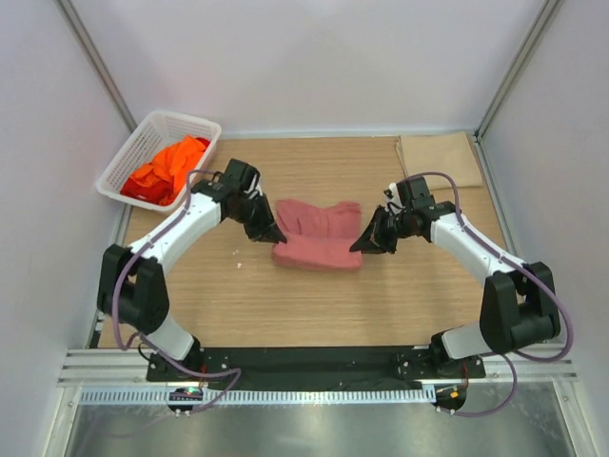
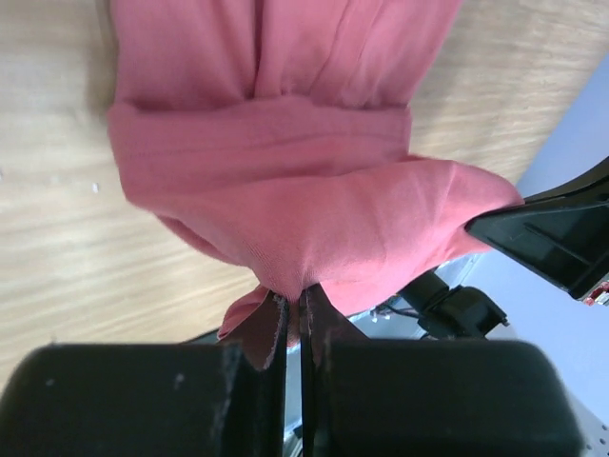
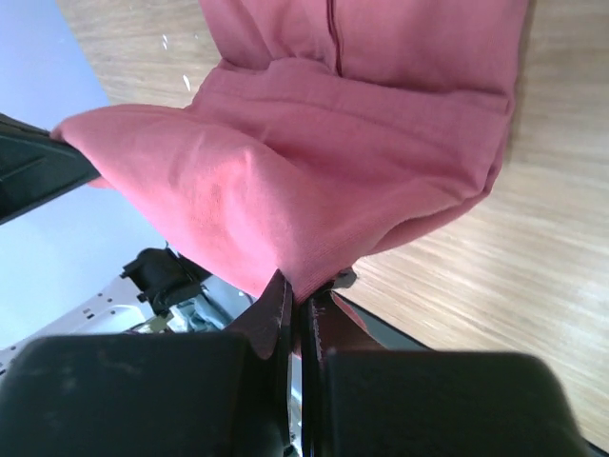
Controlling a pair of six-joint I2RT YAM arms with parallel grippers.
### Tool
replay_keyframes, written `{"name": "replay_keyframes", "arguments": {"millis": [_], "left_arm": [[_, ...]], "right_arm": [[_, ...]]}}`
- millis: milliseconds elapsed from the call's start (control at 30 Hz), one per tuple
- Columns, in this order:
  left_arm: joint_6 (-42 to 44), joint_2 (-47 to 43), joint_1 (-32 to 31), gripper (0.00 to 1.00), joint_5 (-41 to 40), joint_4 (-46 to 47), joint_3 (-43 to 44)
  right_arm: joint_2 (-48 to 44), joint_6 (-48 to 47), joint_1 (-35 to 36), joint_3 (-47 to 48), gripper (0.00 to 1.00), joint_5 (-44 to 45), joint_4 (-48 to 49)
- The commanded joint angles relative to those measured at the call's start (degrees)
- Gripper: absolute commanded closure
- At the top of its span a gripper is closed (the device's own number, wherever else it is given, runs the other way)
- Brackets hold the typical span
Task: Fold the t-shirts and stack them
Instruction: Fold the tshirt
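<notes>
Centrally on light wood-grain tabletop (image 1: 314, 305): dusty salmon-pink cotton t-shirt (image 1: 319, 233), doubled over. At its left end, left black two-finger gripper (image 1: 273, 236) pinched tight on a fold of the fabric. At its right end, right black two-finger gripper (image 1: 362, 243) likewise clamped on fabric. Far left, bright orange and red t-shirts (image 1: 171, 162) heaped inside white lattice plastic basket (image 1: 181, 118).
</notes>
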Motion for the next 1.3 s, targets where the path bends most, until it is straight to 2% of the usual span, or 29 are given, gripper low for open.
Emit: {"name": "replay_keyframes", "arguments": {"millis": [0, 367, 533, 767, 867, 967, 1000, 1033, 1100, 1133, 1200, 1267], "left_arm": [[4.7, 6.2, 1.7, 1.0, 4.5, -1.4, 6.0], [7.0, 18.8, 5.7, 1.0, 6.9, -2.7, 18.2], [7.5, 26.0, 6.7, 1.0, 8.8, -3.7, 26.9], [7.2, 33.0, 8.0, 0.99, 7.9, -3.1, 32.5], [7.3, 35.3, 9.2, 0.89, 7.1, -2.9, 33.6], [7.1, 35.6, 10.0, 0.77, 6.0, -2.0, 33.8], [7.1, 35.1, 10.1, 0.68, 5.6, -2.4, 34.2], [7.2, 34.5, 10.7, 0.64, 5.4, -2.5, 34.3], [6.9, 31.7, 11.1, 0.6, 4.9, -2.3, 34.0], [6.8, 30.5, 11.3, 0.57, 4.7, -1.8, 33.7], [6.9, 28.2, 11.4, 0.48, 3.0, -2.6, 33.4], [6.9, 24.8, 11.2, 0.47, 3.0, -3.1, 31.8]], "right_arm": [[4.4, -1.6, -1.4, 4.4, 0.98, -3.4, 1.5], [19.3, -3.0, -5.2, 18.6, 0.98, -6.2, 1.9], [24.9, -2.6, -5.8, 24.0, 0.98, -6.9, 1.5], [35.4, -0.5, -6.6, 30.8, 0.95, -8.6, 6.5], [38.2, 3.2, -7.4, 32.8, 0.76, -10.9, 11.3], [39.9, 3.4, -8.0, 36.1, 0.64, -10.2, 10.0], [39.6, 3.2, -8.5, 36.5, 0.61, -9.9, 9.2], [39.3, 2.4, -8.8, 37.6, 0.55, -9.8, 7.3], [38.3, -1.3, -9.4, 39.8, 0.5, -6.5, 2.6], [37.3, -6.5, -9.5, 43.2, 0.47, -4.1, -5.1], [36.1, -10.2, -9.0, 45.5, 0.45, 2.2, -11.1], [33.4, -13.9, -6.9, 46.5, 0.45, 8.8, -16.8]]}}
